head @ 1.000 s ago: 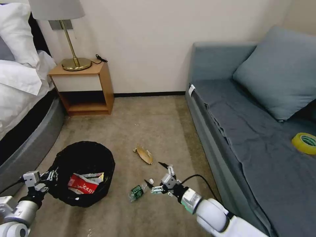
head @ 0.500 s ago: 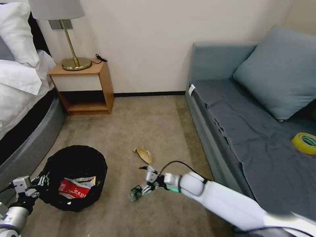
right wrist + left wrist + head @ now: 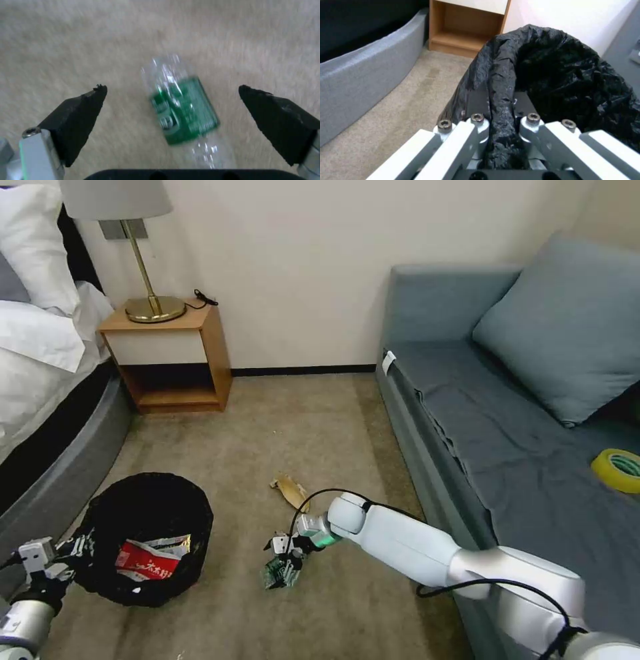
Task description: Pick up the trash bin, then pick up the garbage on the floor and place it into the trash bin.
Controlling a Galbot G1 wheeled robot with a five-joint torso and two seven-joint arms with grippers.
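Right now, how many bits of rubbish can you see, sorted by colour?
Green-labelled clear bottle, on the carpet: 1
Tan curled scrap, on the carpet: 1
Red-and-white carton, in the trash bin: 1
Gold wrapper, in the bin: 1
Total: 4

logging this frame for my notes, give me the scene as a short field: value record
left gripper: shut on the trash bin rim
right gripper: open, fingers either side of the bottle, above it
bottle: clear, green label, lying on the carpet
in the bin: red-and-white carton, gold-yellow wrapper
on the floor too: tan scrap, beyond the bottle
off-task: yellow tape roll on the sofa
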